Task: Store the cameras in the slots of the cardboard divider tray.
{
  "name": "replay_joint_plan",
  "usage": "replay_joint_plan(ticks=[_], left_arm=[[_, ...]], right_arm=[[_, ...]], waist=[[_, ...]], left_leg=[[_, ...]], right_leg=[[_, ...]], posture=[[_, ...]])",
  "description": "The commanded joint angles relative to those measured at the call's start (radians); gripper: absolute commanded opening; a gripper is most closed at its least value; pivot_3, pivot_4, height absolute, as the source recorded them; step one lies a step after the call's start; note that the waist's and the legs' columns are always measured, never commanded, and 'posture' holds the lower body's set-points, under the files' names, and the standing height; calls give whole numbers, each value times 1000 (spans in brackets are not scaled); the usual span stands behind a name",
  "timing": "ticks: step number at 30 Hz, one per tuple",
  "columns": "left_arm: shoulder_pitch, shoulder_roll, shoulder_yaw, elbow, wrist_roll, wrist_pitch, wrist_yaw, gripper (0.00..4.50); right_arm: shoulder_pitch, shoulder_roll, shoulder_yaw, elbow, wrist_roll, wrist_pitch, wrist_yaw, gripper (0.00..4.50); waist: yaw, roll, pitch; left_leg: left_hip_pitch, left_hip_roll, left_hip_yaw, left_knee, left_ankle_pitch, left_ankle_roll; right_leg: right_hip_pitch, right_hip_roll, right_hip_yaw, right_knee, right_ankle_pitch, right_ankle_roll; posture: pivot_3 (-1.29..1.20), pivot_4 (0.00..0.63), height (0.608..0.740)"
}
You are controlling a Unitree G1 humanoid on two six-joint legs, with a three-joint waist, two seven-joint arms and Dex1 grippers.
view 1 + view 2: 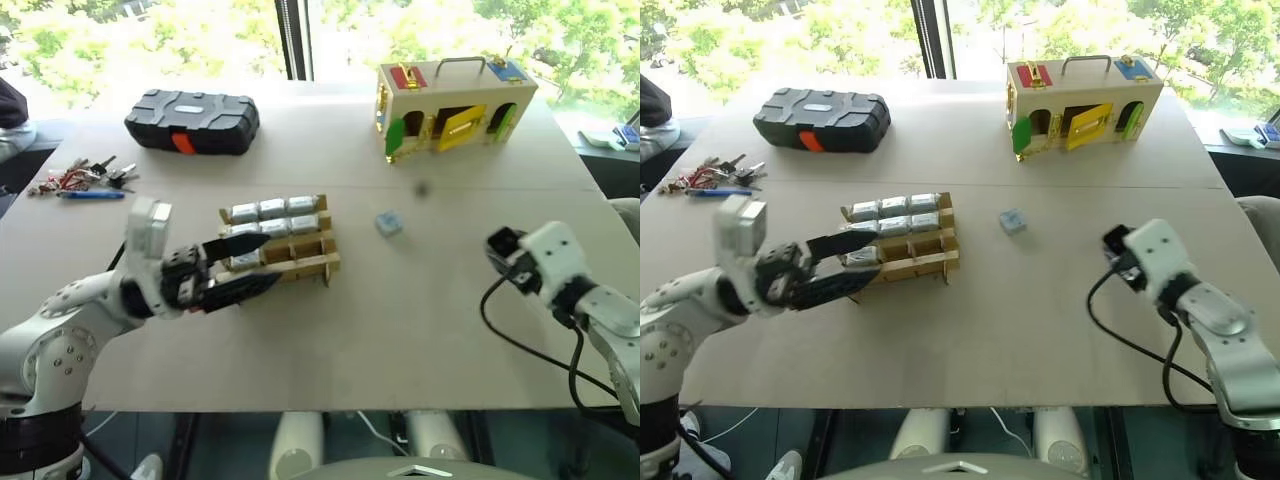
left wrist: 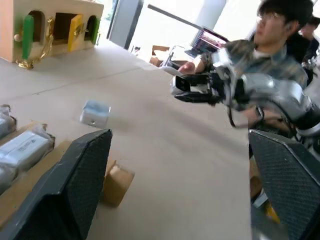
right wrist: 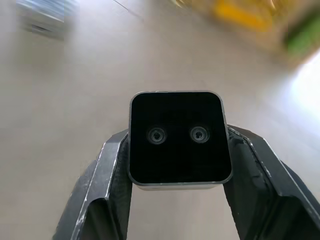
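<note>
The cardboard divider tray point(image 1: 304, 266) lies left of the table's centre, with several silver-grey cameras point(image 1: 272, 208) in its far and middle slots. My left gripper point(image 1: 270, 260) is open, and its black fingers point(image 2: 75, 185) reach level over the tray's near left corner. One loose camera point(image 1: 389, 222) lies on the table to the right of the tray. My right gripper point(image 3: 178, 150) hovers over the table's right side, shut on a camera point(image 3: 177, 125) whose dark face with two small lenses shows in the right wrist view.
A black hard case point(image 1: 192, 121) sits at the far left and a wooden box with coloured doors point(image 1: 452, 105) at the far right. Keys and a pen point(image 1: 85, 177) lie near the left edge. A person point(image 2: 272, 45) sits beyond the table's right side.
</note>
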Motion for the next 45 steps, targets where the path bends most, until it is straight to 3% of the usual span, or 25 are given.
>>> replay_joint_plan(ticks=[1, 4, 9, 18, 21, 24, 27, 28, 29, 30, 33, 36, 41, 45], left_arm=[[-106, 14, -48, 2, -253, 189, 238, 4500], [-202, -55, -129, 28, -372, 228, 434, 4500], [-286, -169, -231, 63, -436, 233, 613, 4500], [-325, -232, -259, 100, -455, 234, 657, 4500], [-325, -240, -259, 105, -450, 232, 652, 3745], [-323, -243, -257, 104, -458, 234, 643, 2412], [-322, -239, -258, 106, -448, 236, 630, 1039], [-324, -235, -259, 106, -438, 237, 621, 723], [-326, -232, -257, 107, -428, 236, 613, 743], [-330, -224, -251, 110, -415, 234, 599, 743], [-353, -160, -230, 128, -337, 230, 507, 743], [-383, -32, -250, 149, -169, 182, 326, 743], [-493, 180, -389, 256, 160, 31, -9, 743], [-623, 228, -528, 397, 368, -65, -227, 743]], right_arm=[[-99, -11, 133, -98, -78, -81, 58, 1949], [-201, -1, 239, -106, -121, -118, 113, 1949], [-341, 34, 322, -67, -142, -164, 186, 1949], [-443, 93, 331, -26, -118, -167, 254, 1949], [-455, 107, 328, -22, -107, -157, 269, 1949], [-453, 118, 324, -26, -80, -134, 286, 1949], [-455, 129, 317, -30, -61, -113, 293, 3370], [-454, 131, 314, -31, -59, -111, 291, 4067], [-452, 133, 311, -31, -59, -112, 287, 4317], [-449, 135, 307, -31, -66, -116, 276, 4500], [-416, 142, 262, -38, -29, -78, 256, 4500], [-355, 122, 164, -43, 94, -9, 292, 4500], [-302, 67, 13, -2, 323, 35, 418, 4500], [-310, 42, -19, 42, 420, 68, 474, 4500]], waist=[[2, 0, 0], [10, 0, 0], [11, -2, 0], [9, -2, 0], [10, -2, 0], [11, -2, 0], [10, -2, 0], [10, -2, 0], [10, -2, 0], [10, -2, 0], [10, -2, 0], [11, -2, 0], [11, -1, 1], [12, -1, 1]], left_leg=[[0, 0, -1, 0, 0, 0], [-1, 0, -2, 1, 0, 0], [-2, -2, -1, 2, 0, 0], [-1, -2, -2, 2, 0, 0], [-1, -2, -2, 2, 0, 0], [-1, -2, -2, 2, 0, 0], [-1, -2, -2, 2, 0, 0], [-1, -2, -2, 2, 0, 0], [-1, -2, -2, 2, 0, 0], [-1, -2, -2, 2, 0, 0], [-1, -2, -2, 2, 0, 0], [-2, -2, -2, 2, 0, 0], [-2, -2, -1, 1, 0, -1], [-2, -2, -1, 1, 0, -1]], right_leg=[[0, 1, 0, 0, 0, 0], [1, 1, -1, 0, 0, 0], [2, 0, 0, 0, 2, -2], [2, 0, -1, 0, 3, -4], [2, 0, -1, 0, 3, -4], [2, 0, -1, 0, 3, -4], [2, 0, -1, 0, 3, -4], [2, 0, -1, 0, 3, -4], [2, 0, -1, 0, 3, -4], [2, 0, -1, 0, 3, -4], [2, 0, -1, 0, 3, -4], [2, 0, -1, 0, 3, -4], [2, 0, -1, -2, 3, -5], [1, -1, -1, -2, 2, -4]], posture=[[0, 150, 740], [0, 150, 740], [0, 150, 740], [0, 150, 740], [0, 150, 740], [0, 150, 740], [0, 150, 740], [0, 150, 740], [0, 150, 740], [0, 150, 740], [0, 150, 740], [0, 150, 740], [0, 150, 740], [0, 150, 740]])
